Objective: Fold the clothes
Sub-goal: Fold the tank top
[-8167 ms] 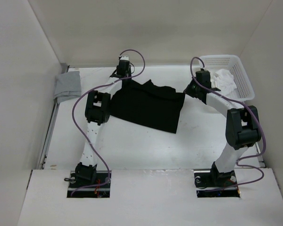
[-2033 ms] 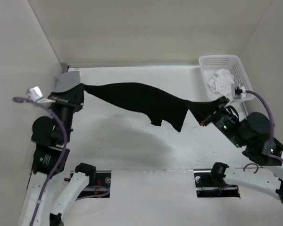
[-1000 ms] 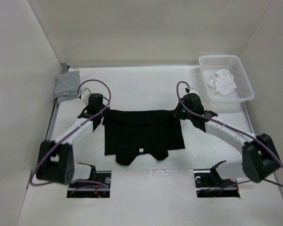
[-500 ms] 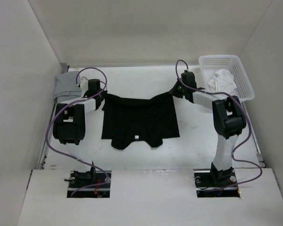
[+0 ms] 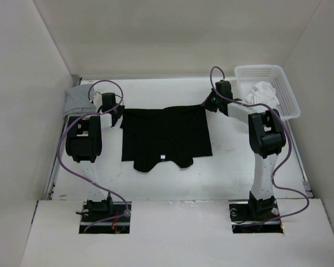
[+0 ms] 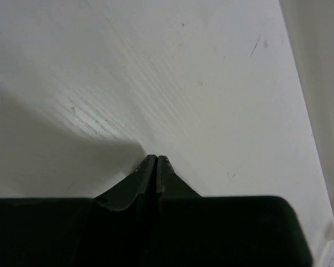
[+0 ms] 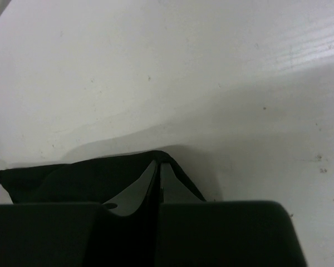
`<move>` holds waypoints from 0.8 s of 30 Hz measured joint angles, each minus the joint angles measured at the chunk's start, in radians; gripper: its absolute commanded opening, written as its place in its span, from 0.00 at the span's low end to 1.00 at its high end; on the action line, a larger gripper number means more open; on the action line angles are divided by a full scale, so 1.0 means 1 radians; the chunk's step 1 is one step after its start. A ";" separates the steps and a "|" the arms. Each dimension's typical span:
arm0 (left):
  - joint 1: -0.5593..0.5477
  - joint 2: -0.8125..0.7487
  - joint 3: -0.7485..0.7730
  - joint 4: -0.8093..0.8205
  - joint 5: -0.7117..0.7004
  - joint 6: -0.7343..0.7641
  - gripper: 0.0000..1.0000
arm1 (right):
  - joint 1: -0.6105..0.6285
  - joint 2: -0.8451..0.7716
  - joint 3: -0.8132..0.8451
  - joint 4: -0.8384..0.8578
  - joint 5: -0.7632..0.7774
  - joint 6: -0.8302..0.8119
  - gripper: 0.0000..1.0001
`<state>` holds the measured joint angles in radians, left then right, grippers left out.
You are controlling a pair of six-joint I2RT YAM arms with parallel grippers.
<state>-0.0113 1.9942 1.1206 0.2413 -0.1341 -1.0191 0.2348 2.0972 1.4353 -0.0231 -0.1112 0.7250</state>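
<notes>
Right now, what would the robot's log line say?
black garment: spread on table | left gripper: shut on far-left corner | right gripper: shut on far-right corner | folds: none yet

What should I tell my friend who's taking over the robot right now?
Left gripper: shut on the far left corner of the black garment.
Right gripper: shut on its far right corner.
The garment lies spread flat on the table, with its white label near the front edge.
Done: spread out.
Left: let go, then make every fold.
</notes>
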 measured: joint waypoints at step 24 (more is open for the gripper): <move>-0.207 -0.298 -0.123 0.078 -0.175 0.090 0.40 | 0.000 -0.208 -0.306 0.030 0.101 0.003 0.52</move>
<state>-0.2180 1.6966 0.9977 0.3191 -0.3096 -0.9291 0.2344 1.8896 1.1290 0.0071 -0.0101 0.7284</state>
